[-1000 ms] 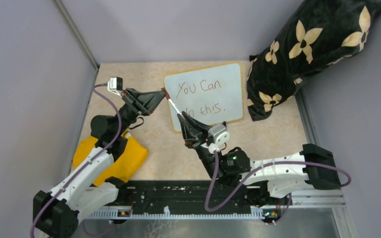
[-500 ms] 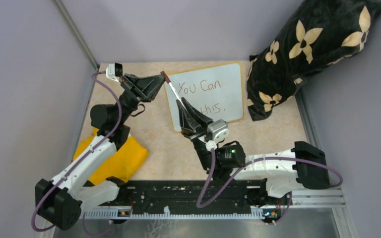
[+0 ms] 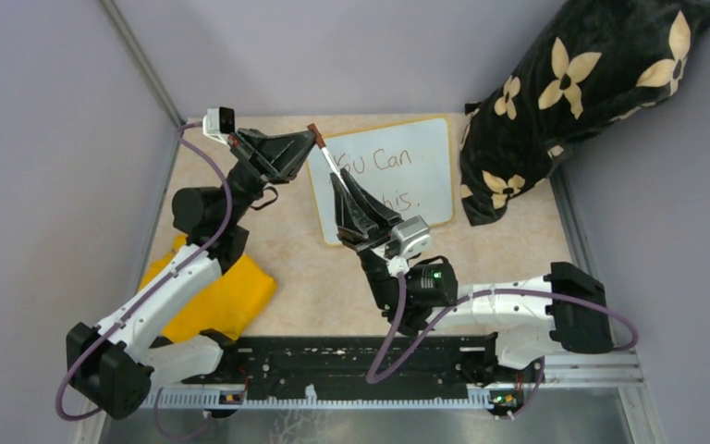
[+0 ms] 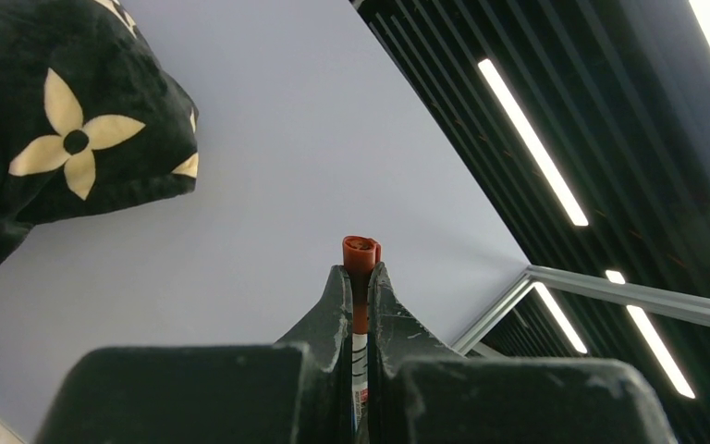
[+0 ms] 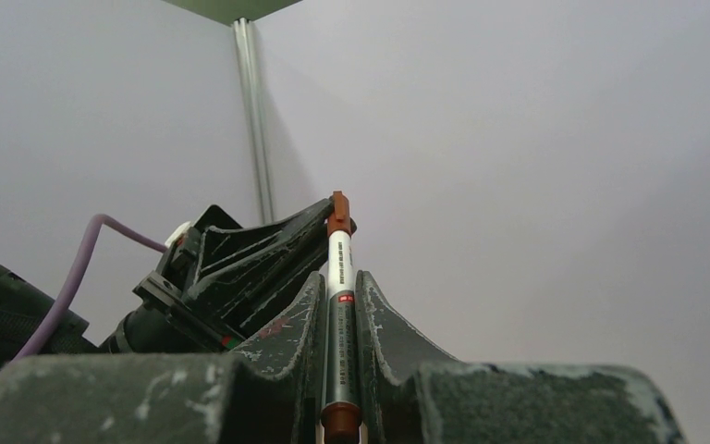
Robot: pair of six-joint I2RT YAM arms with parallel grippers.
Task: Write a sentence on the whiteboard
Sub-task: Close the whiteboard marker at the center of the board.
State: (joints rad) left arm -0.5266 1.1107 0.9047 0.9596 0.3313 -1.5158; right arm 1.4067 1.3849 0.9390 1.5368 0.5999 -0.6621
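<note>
The whiteboard lies on the table's far side with the sentence on it in dark handwriting; my right arm hides the start of both lines. A white marker with a red-brown cap hangs above the board's left edge, held at both ends. My left gripper is shut on the cap. My right gripper is shut on the marker's barrel, and in the right wrist view the left gripper pinches the cap end.
A black pillow with cream flowers leans in the back right corner, next to the board; it also fills the left wrist view's top left as the same pillow. A yellow cloth lies under the left arm. Grey walls close in on three sides.
Both grippers have risen and shifted toward the back wall with the marker between them. The right gripper now covers more of the writing's left part.
</note>
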